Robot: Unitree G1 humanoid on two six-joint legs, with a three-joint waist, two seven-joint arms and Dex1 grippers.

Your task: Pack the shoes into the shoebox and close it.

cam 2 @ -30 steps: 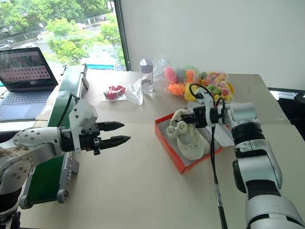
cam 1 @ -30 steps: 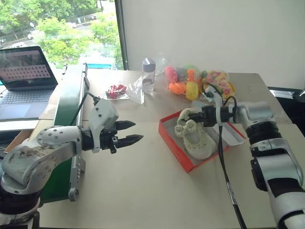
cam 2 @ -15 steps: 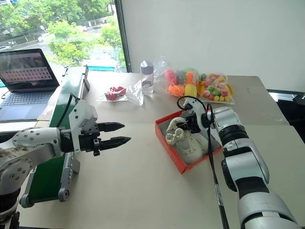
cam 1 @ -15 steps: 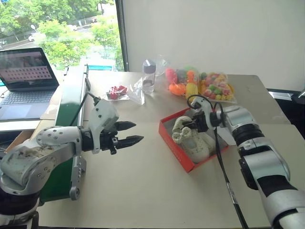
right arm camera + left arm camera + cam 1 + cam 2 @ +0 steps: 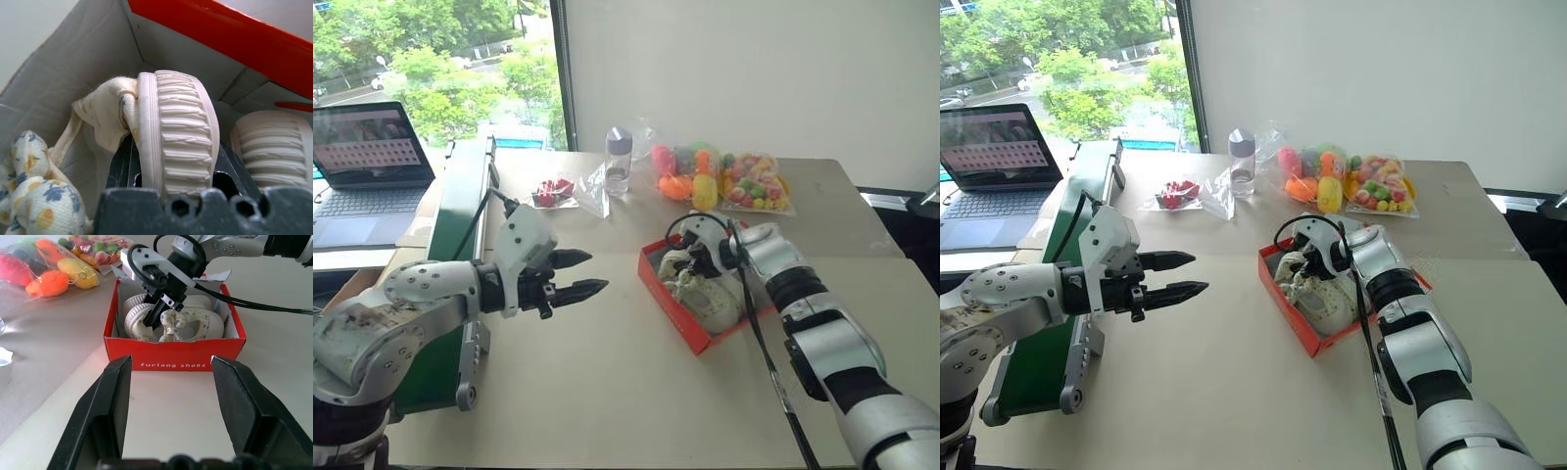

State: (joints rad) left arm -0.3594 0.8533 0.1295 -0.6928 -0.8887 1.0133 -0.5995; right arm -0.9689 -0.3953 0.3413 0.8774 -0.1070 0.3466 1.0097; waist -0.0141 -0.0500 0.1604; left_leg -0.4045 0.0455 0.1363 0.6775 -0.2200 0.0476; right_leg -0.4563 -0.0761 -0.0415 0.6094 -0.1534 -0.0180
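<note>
The red shoebox (image 5: pixel 672 309) lies open on the table, right of centre, white inside. Both cream shoes are in it. One shoe (image 5: pixel 181 142) stands on its side, its ribbed sole toward the wrist camera, and my right gripper (image 5: pixel 689 264) is shut on it low inside the box. The other shoe (image 5: pixel 720 305) lies next to it, its sole (image 5: pixel 276 147) showing beside the held one. A flowered cloth bow (image 5: pixel 171 324) sits beside the held shoe. My left gripper (image 5: pixel 593 275) hovers open and empty over the table, left of the box, pointing at its red front wall (image 5: pixel 173 352).
Bags of colourful toys (image 5: pixel 720 178), a clear bottle (image 5: pixel 619 155) and a small bag with something red (image 5: pixel 551 189) sit at the back of the table. A green conveyor frame (image 5: pixel 460 211) and a laptop (image 5: pixel 362 147) stand to the left.
My right gripper has sunk into the box with the shoe and rolled, turning the shoe onto its side. The left gripper has stayed where it was.
</note>
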